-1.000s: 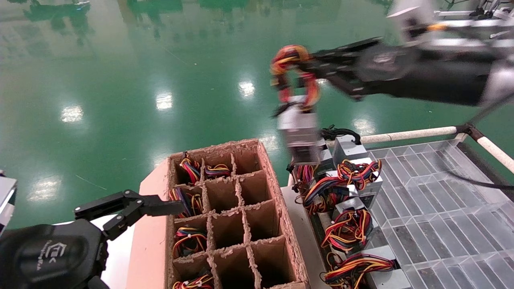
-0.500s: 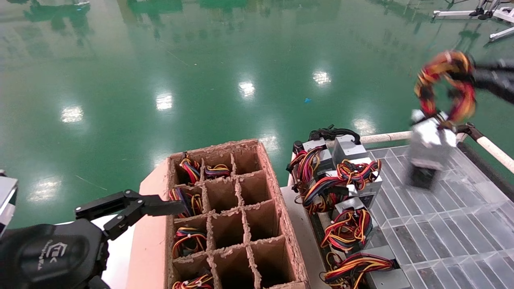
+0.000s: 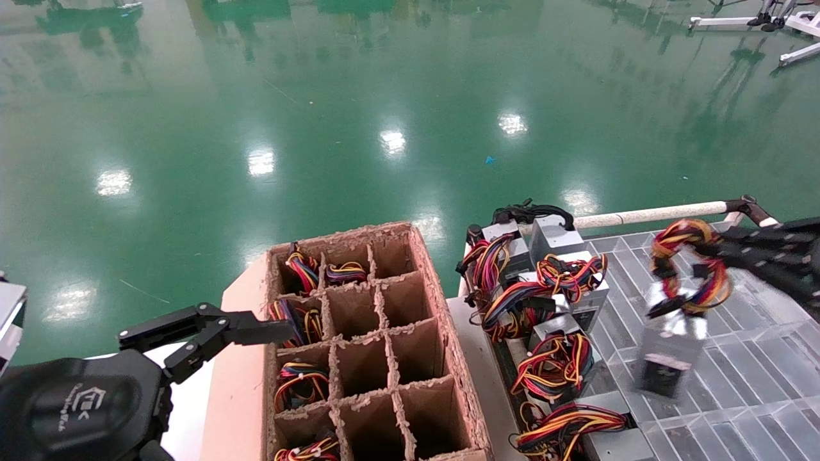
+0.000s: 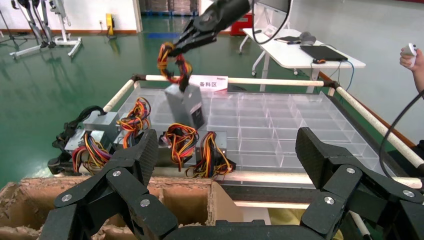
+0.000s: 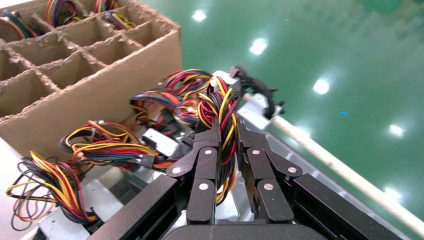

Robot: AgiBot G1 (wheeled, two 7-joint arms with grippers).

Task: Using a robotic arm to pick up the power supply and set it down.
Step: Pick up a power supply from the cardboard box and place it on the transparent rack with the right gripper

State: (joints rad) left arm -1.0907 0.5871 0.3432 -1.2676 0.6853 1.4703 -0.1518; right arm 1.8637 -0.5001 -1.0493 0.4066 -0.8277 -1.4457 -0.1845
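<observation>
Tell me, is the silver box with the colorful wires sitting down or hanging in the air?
Hanging. The right gripper is shut on the wire loop, and the power supply dangles below it above the clear tray.

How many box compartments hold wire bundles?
5. In the cardboard divider box: the left column's far, second, third and nearest compartments, plus the far row's middle one. Its near end is cut off; more may be hidden.

Cardboard divider box (image 3: 378, 346) at lower centre, wire bundles in its left cells. Right of it, clear grid tray (image 3: 717, 358); spare power supplies (image 3: 551, 288) along its left edge. Held power supply (image 3: 672, 339) hangs above the tray's right part.
</observation>
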